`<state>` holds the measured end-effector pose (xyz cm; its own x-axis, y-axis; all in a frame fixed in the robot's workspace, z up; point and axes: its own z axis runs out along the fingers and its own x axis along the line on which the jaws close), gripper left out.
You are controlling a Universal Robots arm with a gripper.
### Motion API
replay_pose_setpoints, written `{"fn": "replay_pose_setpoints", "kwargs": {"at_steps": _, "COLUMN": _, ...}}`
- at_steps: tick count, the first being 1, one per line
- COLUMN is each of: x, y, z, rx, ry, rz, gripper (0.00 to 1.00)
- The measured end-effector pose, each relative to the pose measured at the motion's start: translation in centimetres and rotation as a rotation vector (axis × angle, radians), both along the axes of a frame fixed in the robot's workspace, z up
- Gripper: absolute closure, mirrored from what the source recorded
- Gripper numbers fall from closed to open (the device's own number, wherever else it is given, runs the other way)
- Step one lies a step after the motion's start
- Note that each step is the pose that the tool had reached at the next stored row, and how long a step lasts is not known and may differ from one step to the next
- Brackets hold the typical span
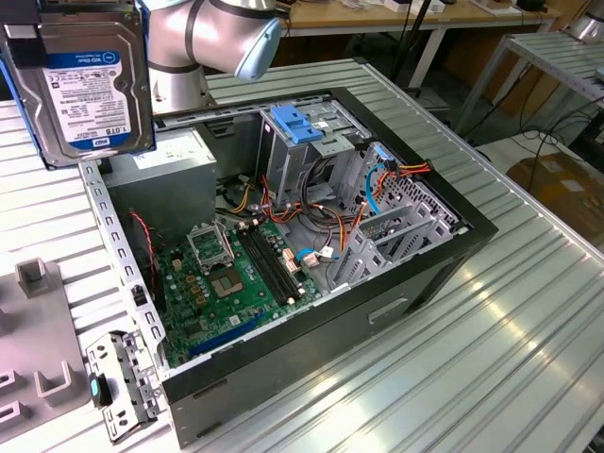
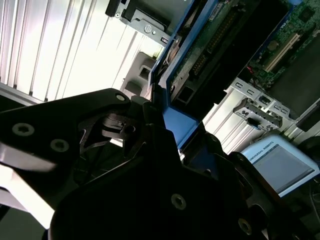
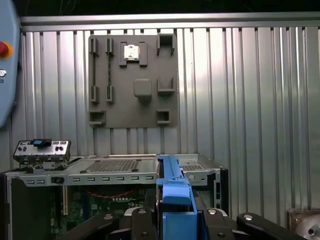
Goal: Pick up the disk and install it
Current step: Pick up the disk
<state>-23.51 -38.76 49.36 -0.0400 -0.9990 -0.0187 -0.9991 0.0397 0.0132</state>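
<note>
The disk (image 1: 90, 85) hangs upright in the air at the exterior view's upper left, above the back corner of the open computer case (image 1: 434, 255). Its white-and-blue label faces the camera and blue rails run along its edges. In the first wrist view my gripper (image 3: 175, 222) is shut on the disk (image 3: 173, 192), with black fingers (image 3: 137, 225) pressed on either side of the blue rail. The second wrist view shows the same blue edge of the disk (image 2: 181, 125) held between the dark fingers (image 2: 150, 117). Inside the case stands the metal drive cage (image 1: 311, 156).
A blue latch (image 1: 294, 123) tops the cage. The green motherboard (image 1: 231, 274), loose cables (image 1: 330, 222) and the grey power supply (image 1: 170, 165) lie in the case. A grey fixture plate (image 1: 38, 330) and a metal bracket (image 1: 118, 387) lie at the exterior view's left. The arm (image 1: 208, 38) rises behind the case.
</note>
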Motion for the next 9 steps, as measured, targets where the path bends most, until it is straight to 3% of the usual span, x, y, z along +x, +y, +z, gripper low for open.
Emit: {"fn": "replay_pose_setpoints", "kwargs": {"at_steps": 9, "x": 2.67, "y": 0.0, "z": 0.0, "rx": 0.0, "ry": 0.0001, "rz": 0.0, "gripper": 0.63}}
